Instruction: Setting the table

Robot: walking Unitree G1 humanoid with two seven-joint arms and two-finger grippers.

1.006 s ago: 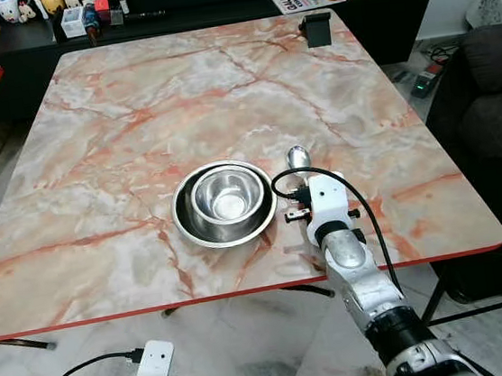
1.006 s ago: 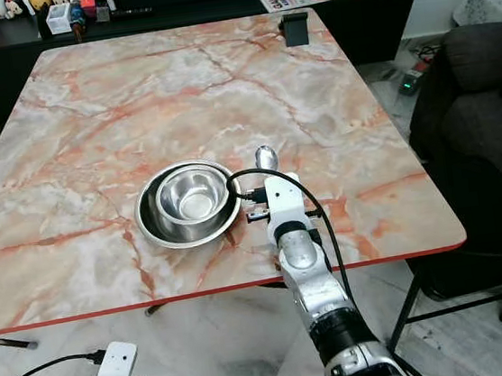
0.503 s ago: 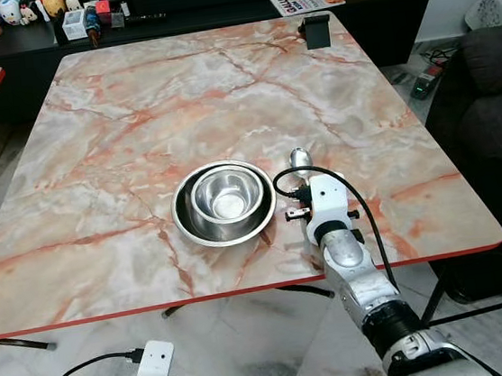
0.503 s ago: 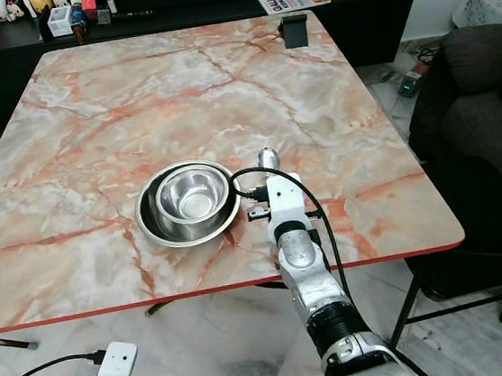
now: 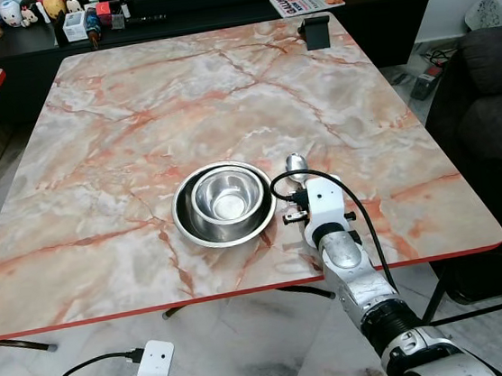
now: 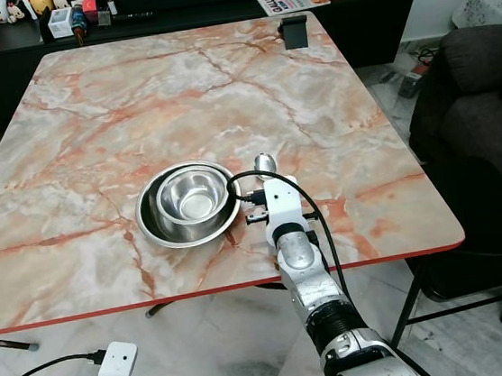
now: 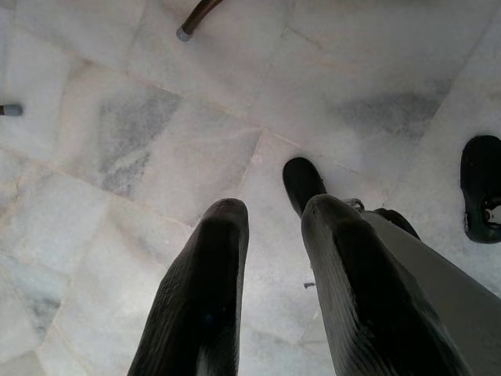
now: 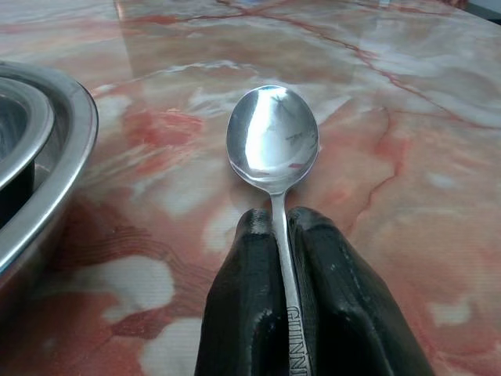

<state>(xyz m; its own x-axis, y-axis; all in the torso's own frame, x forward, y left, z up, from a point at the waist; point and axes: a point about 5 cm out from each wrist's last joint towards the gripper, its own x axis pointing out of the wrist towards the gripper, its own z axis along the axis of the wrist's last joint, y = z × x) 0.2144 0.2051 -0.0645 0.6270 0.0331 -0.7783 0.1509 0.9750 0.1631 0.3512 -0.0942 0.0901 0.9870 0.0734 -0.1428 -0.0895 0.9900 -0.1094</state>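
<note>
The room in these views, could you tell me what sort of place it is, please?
Probably a home dining or living room: a marble-look table with nested bowls, a dark sofa beside it, and a sideboard with knick-knacks.

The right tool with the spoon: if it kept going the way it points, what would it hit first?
Probably nothing soon. The right tool, shut on the spoon, points across bare marble table, passing right of the steel bowls. Depth is uncertain.

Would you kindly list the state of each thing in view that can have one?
spoon: gripped by its handle, bowl facing up, beside the steel bowls
right gripper: shut on the spoon
left gripper: open, empty, hanging over the floor
small steel bowl: upright, empty, nested in the larger one
large steel bowl: upright on the table
</note>
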